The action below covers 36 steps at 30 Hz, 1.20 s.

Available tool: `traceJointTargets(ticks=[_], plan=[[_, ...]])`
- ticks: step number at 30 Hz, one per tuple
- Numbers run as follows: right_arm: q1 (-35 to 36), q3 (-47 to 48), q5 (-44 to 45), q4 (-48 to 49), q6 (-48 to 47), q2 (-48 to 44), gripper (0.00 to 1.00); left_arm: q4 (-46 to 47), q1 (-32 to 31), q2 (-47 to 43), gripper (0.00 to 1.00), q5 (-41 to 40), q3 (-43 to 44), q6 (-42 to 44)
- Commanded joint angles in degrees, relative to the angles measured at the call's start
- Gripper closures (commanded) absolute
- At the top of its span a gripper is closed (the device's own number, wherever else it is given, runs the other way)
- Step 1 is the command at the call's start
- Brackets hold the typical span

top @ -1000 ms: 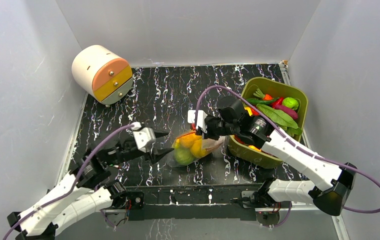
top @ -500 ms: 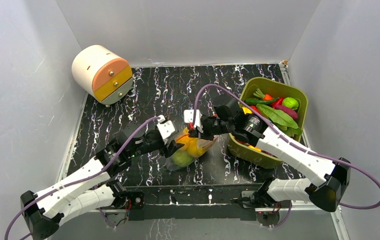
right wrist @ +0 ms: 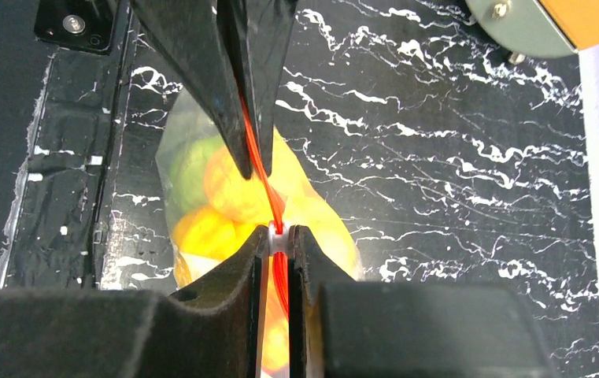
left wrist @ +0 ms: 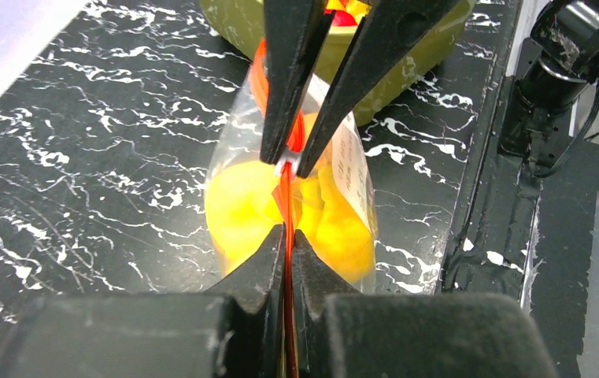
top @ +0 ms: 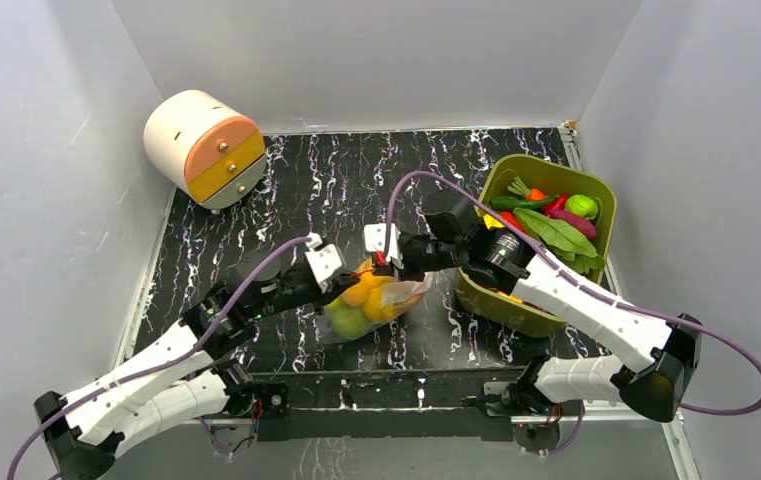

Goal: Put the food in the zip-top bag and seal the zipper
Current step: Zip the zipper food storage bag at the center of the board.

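Now, where is the bag (top: 371, 308)? — Student
Held up above the black marbled surface (top: 306, 190), just left of the tub (top: 484, 300), with its zipper (left wrist: 286, 201) edge uppermost. — Legend
What is inside it? — Student
Food (top: 366, 295): several yellow-orange pieces and one green round one (right wrist: 190, 169), all seen through the clear film. — Legend
And the left hand (left wrist: 290, 236)? — Student
Its fingers are pressed together on the red zipper strip, at the end farther from the tub. No gap shows between them beyond the strip itself. — Legend
And the right hand (right wrist: 279, 235)? — Student
Closed likewise, pinching the small white slider (left wrist: 285, 162) on the same strip, on the side nearer the tub. The two hands face each other tip to tip, with a short stretch of zipper taut between them. The right arm passes over the tub's near left corner. — Legend
What else is in view? — Student
More toy vegetables (top: 554, 225) fill the tub. A round drawer unit (top: 203, 148) stands well left of the tub, toward the back wall. — Legend
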Motion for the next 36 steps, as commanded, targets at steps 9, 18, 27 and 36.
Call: traceJointTargets(ticks=[9, 18, 27, 36], plan=[[-1.63, 3.12, 10.64, -6.25, -5.55, -3.39, 1.00, -2.55, -0.02, -10.69, 1.00, -3.32, 2.74, -0.99], [-4.62, 1.05, 13.36, -7.96, -6.46, -6.71, 1.00, -7.71, -0.09, -14.93, 1.00, -8.74, 5.11, 1.61], [-10.19, 0.95, 14.17, -10.88, -7.62, -8.65, 1.00, -10.99, -0.06, -18.57, 1.00, -11.17, 4.81, 2.43], [-12.61, 0.74, 17.64, -13.15, -8.03, -10.21, 1.00, -12.57, -0.09, -18.51, 1.00, -12.39, 4.69, 4.08]])
